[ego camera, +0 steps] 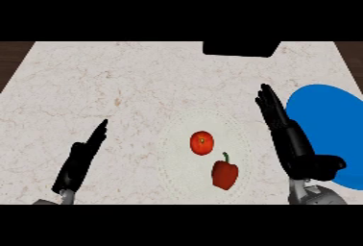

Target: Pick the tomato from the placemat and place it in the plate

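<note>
From the head view, the small round red tomato (202,142) lies on the pale, faintly patterned round placemat (177,168) in the middle of the marbled beige surface (106,81), just beside a red bell pepper with a green stem (224,174) (a likely distractor). The flat blue plate (330,113) lies at the right. The right hand (287,134) stands between tomato and plate, fingers straight and together; the left hand (81,161) rests open at lower left. The tomato looks light, smooth and easily bruised, best cupped round its middle.
</note>
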`<state>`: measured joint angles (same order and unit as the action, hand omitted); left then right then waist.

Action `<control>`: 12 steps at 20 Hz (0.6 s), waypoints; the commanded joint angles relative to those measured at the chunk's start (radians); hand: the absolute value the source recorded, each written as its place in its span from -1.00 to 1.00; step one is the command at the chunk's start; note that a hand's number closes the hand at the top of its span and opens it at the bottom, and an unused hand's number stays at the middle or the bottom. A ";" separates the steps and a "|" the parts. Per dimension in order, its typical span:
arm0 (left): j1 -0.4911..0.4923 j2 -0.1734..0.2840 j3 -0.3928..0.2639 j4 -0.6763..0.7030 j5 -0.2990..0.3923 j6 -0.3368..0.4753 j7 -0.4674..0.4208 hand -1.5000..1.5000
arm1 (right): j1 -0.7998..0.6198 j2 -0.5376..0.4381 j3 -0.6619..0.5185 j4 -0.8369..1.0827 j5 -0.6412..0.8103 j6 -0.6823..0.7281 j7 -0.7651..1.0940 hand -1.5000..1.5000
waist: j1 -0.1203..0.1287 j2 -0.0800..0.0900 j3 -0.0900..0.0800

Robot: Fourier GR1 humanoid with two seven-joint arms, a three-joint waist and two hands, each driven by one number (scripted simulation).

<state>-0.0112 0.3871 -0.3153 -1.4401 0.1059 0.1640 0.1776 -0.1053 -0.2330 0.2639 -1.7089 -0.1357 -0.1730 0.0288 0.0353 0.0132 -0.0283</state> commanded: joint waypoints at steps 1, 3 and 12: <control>0.018 -0.049 0.025 0.025 0.018 0.016 -0.018 0.00 | -0.131 -0.019 -0.044 0.019 -0.003 0.028 0.073 1.00 | -0.026 -0.012 0.028; -0.029 -0.070 0.080 0.053 0.080 0.011 0.030 0.00 | -0.223 -0.045 -0.126 0.116 -0.022 0.061 0.001 1.00 | -0.023 -0.008 0.028; -0.032 -0.173 0.091 0.075 0.140 0.020 -0.006 0.00 | -0.244 -0.009 -0.215 0.345 0.265 -0.294 -0.186 -1.00 | -0.024 -0.004 0.029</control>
<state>-0.0088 0.2536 -0.2347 -1.4137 0.2224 0.1912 0.1682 -0.3545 -0.3321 0.0823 -1.4788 0.0814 -0.3376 -0.0087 0.0158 0.0047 -0.0014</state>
